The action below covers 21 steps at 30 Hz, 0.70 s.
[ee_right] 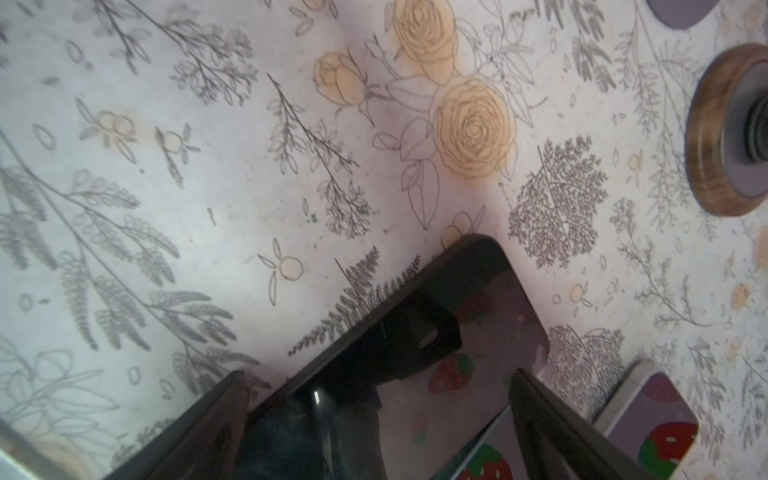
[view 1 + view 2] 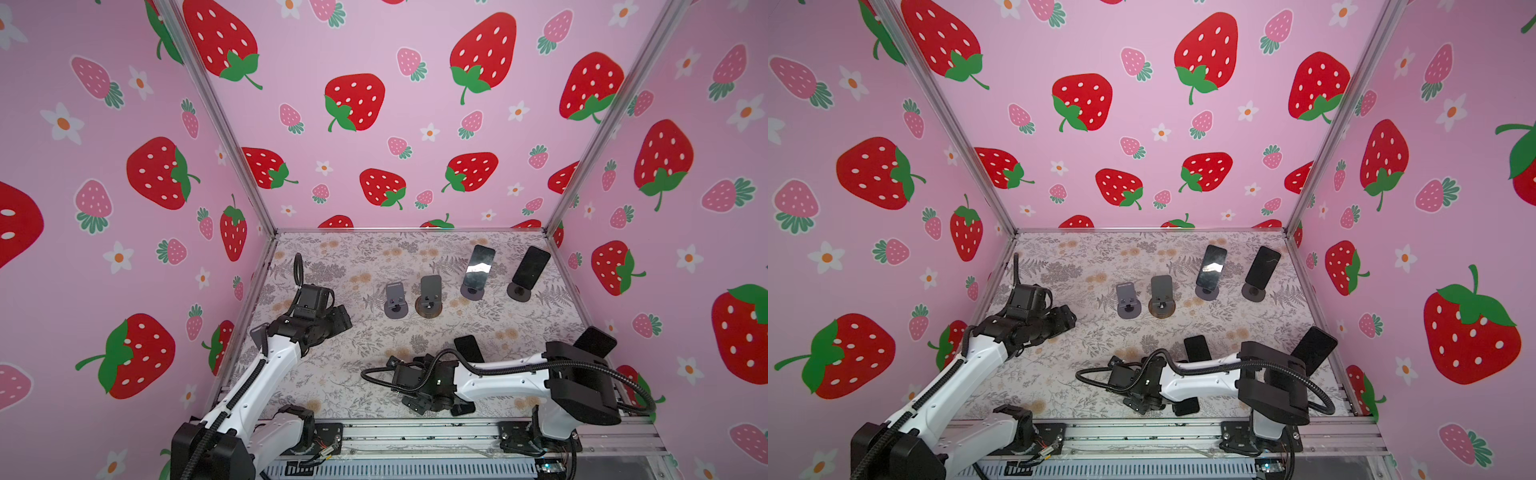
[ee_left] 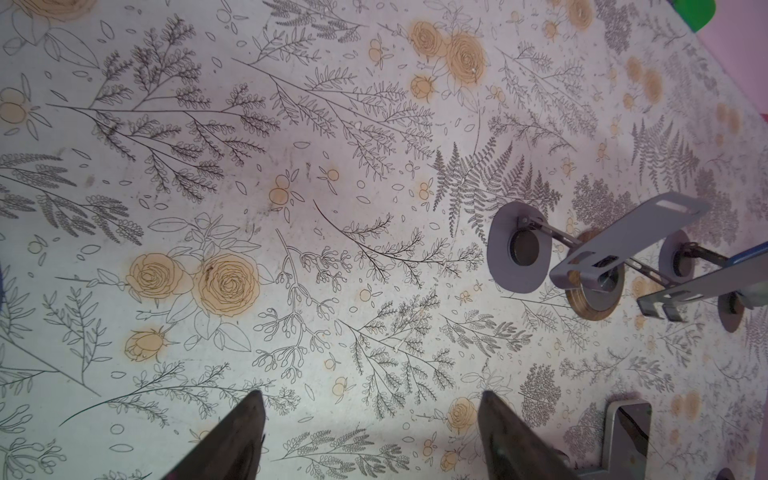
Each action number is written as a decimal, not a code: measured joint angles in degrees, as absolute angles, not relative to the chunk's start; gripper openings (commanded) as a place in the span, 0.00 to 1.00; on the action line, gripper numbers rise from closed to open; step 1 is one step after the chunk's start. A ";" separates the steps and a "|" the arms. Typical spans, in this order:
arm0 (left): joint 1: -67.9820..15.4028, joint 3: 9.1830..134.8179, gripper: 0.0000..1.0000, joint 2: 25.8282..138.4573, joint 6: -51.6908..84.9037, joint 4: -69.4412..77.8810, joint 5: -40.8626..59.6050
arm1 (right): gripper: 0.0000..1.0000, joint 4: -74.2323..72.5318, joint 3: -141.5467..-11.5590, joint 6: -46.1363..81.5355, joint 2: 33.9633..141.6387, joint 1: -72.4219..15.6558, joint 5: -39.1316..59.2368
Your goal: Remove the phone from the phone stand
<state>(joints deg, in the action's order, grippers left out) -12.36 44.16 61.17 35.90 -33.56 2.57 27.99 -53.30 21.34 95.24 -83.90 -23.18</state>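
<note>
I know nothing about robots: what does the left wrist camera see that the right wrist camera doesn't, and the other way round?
Only the left wrist view: a grey phone stand's empty, tilted cradle, and the left hand open with nothing between its fingertips. Only the right wrist view: a dark phone lying beneath the spread right hand, strawberries mirrored in its screen. Both: the floral table and the wood-rimmed stand base.
</note>
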 measured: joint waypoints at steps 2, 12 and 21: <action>-12.32 43.88 0.82 61.17 35.90 -33.39 2.59 | 1.00 29.12 -52.53 22.57 94.37 -83.90 -23.59; -12.25 43.68 0.82 61.45 35.92 -32.75 3.20 | 1.00 31.11 -51.72 25.93 91.42 -83.90 -25.39; -12.25 43.75 0.82 60.73 35.99 -31.24 3.55 | 1.00 21.63 -51.51 27.99 79.20 -76.42 -26.81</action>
